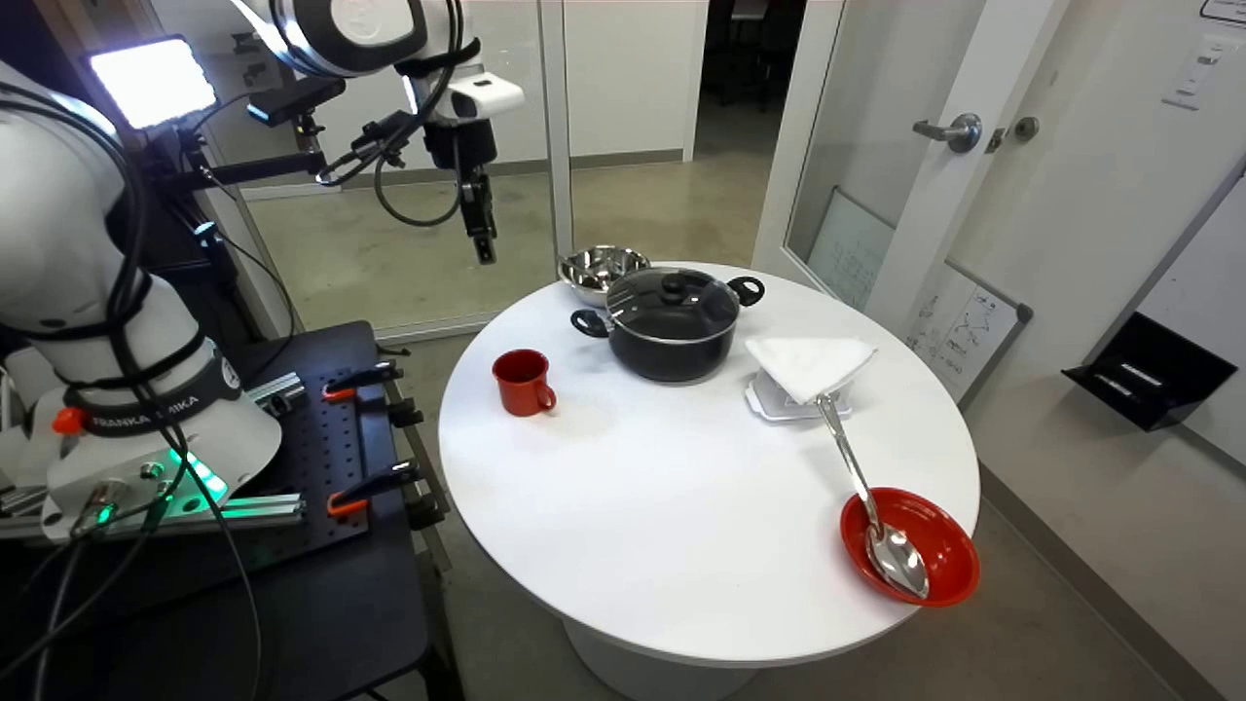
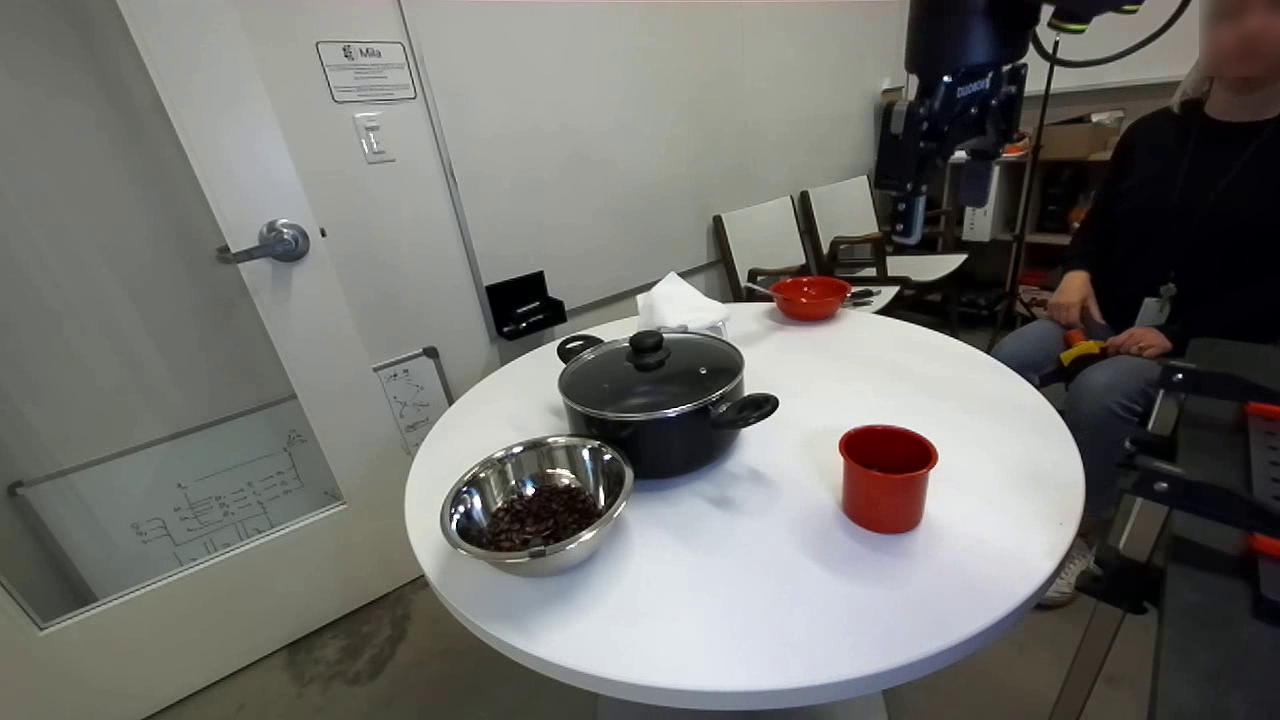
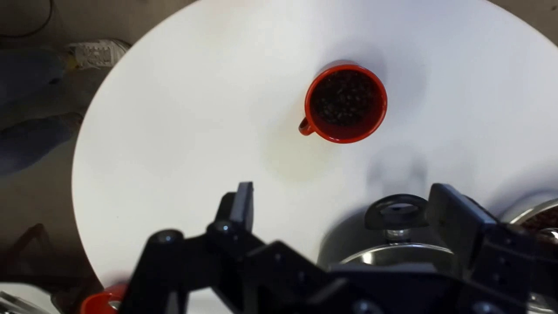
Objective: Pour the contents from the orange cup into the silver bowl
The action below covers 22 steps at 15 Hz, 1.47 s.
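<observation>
Round white table point(image 1: 633, 506) | lidded black pot point(image 1: 672, 350) crowding silver bowl point(image 2: 575, 470), near red mug point(image 1: 521, 392) | white cloth point(image 1: 808, 362) alongside | metal spoon point(image 1: 897, 563) in red bowl point(image 1: 942, 540) | gripper point(image 3: 342, 187) jaws apart

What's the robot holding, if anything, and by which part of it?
Nothing. The fingers stand wide apart with nothing gripped between them; the red-orange cup stands upright on the table, clear of them.
</observation>
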Each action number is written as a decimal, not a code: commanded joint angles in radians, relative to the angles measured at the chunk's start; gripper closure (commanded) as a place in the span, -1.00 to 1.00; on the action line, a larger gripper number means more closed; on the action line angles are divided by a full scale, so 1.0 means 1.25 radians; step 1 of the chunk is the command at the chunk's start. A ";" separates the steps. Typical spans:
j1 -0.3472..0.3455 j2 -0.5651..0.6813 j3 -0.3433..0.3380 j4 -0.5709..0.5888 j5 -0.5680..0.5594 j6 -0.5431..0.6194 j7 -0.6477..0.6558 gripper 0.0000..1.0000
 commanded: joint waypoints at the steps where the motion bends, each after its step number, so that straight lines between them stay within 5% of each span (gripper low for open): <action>1: 0.009 0.014 -0.007 0.000 -0.010 -0.003 0.040 -1.00; 7: 0.028 0.033 -0.016 0.002 0.020 -0.028 0.039 -1.00; 9: 0.023 0.040 0.009 -0.012 -0.039 0.011 0.069 -1.00; 13: 0.011 0.131 -0.035 0.027 -0.039 0.004 0.013 -1.00; 19: -0.001 0.278 -0.187 0.097 0.135 0.080 -0.156 -1.00; 22: 0.009 0.336 -0.204 0.118 0.162 0.103 -0.239 -1.00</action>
